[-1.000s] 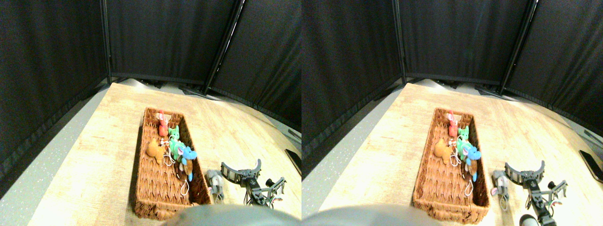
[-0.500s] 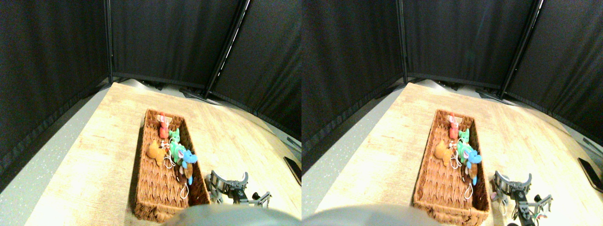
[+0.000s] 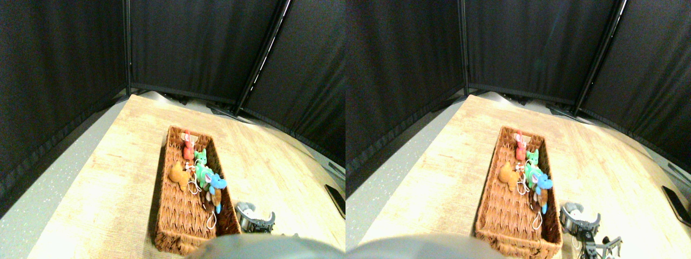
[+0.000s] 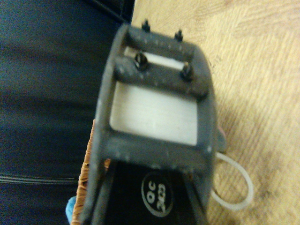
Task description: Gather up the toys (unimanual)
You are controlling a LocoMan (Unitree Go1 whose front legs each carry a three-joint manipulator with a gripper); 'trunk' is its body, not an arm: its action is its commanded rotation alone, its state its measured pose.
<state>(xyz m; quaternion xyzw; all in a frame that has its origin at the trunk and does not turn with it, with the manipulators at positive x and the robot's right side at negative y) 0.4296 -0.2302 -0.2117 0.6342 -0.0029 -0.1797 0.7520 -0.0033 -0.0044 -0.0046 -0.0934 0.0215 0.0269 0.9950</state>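
Down comes the right gripper [image 3: 256, 220] since a second ago, sinking toward the lower edge of the stereo view and now sitting right where the grey toy lay on the table [image 3: 81, 205] a moment back, just beside the wicker basket [image 3: 181, 216] at its four o'clock corner. That grey toy is hidden under the jaw frame now; from the wrist camera only a white string loop [image 4: 236, 180] pokes out past the dark jaw frame, lying on the wood, with a small bit of grey [image 4: 220, 138] beside it. Whether the jaws are apart or clamped on it, I cannot tell from either view.

Over in the basket, five toys stay put! The red toy [image 3: 187, 144] sits at the far end, twelve o'clock, and the green toy [image 3: 202, 164] lies just below it along the right wall. The orange toy [image 3: 177, 172] is alone at nine o'clock of the green one, the blue toy [image 3: 217, 183] rests against the right wall, and the brown toy [image 3: 211, 200] is touching it from below. Black curtain panels [image 3: 189, 48] ring the far side of the table.
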